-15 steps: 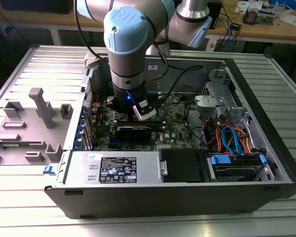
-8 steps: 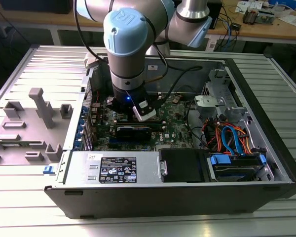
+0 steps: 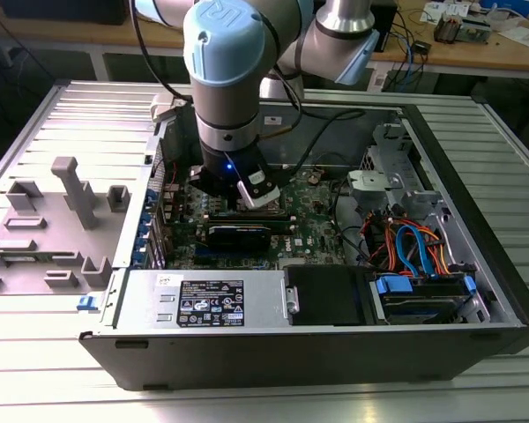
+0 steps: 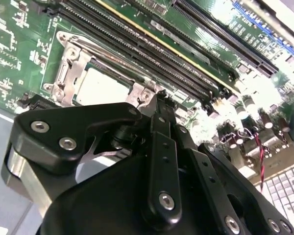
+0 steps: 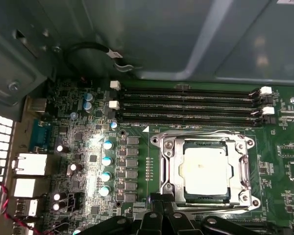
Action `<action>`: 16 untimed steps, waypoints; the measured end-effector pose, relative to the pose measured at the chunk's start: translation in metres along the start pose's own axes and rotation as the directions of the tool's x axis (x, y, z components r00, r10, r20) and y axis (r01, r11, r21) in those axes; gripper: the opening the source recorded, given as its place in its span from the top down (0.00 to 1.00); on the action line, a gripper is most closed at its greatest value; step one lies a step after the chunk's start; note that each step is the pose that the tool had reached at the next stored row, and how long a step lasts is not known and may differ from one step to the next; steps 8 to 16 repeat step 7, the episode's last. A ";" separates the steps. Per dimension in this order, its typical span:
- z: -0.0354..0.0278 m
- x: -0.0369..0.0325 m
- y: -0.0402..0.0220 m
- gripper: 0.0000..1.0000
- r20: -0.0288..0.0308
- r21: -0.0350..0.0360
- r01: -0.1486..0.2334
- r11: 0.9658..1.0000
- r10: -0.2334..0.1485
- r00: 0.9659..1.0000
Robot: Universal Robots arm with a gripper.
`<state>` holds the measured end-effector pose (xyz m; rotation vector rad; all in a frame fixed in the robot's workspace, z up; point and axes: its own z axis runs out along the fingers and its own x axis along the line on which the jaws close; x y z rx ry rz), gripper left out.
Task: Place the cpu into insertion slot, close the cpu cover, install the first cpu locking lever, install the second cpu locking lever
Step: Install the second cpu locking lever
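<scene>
One cpu (image 5: 205, 169) seated in insertion slot (image 5: 186, 197), cpu cover (image 5: 244, 169) down around it, so placing looks done. Gripper (image 4: 159, 98) poised at socket's 6 o'clock edge, near lever side. Claw state: closed, empty.

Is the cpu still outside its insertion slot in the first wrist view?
No. In the first wrist view the cpu sits inside the insertion slot, with the cpu cover framing it.
</scene>
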<state>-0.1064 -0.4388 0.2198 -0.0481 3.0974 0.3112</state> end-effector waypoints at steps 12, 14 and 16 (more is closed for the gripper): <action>-0.0029 -0.0001 0.0006 0.89 0.000 0.000 0.000 1.000 0.000 1.000; -0.0029 -0.0001 0.0006 0.89 0.000 0.000 0.000 1.000 0.000 1.000; -0.0029 -0.0001 0.0006 0.89 0.000 0.000 0.000 1.000 0.000 1.000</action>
